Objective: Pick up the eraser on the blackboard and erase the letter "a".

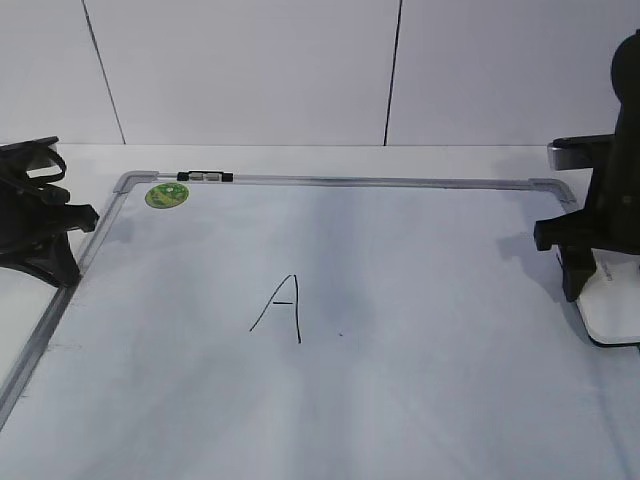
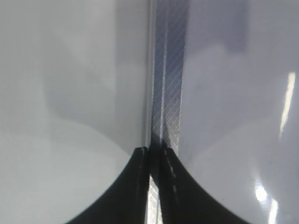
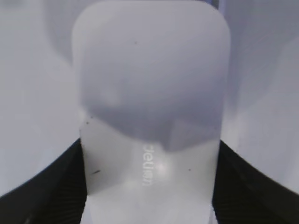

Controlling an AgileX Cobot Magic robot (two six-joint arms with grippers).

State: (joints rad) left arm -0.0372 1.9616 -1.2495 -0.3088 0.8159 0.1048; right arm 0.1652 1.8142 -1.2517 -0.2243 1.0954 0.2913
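The blackboard (image 1: 430, 290) is a white board with a grey metal frame, lying flat. A tall pointed capital "A" (image 1: 284, 310) is drawn near its middle. No lowercase letter "a" shows in any view. The white eraser (image 1: 618, 305) sits at the board's right edge, dark underside down. My right gripper (image 1: 585, 285) is shut on it. In the right wrist view the eraser (image 3: 149, 70) fills the frame, and both black fingers (image 3: 60, 182) press its sides, with my right gripper (image 3: 149, 149) around it. My left gripper (image 2: 154, 150) is shut and empty over the board's left frame strip (image 2: 169, 84).
A small black-and-silver clip (image 1: 205, 176) sits on the far frame rail, with a round green sticker (image 1: 167, 195) at the far left corner. My left arm (image 1: 35, 215) rests beside the left rail. White wall panels rise behind the table.
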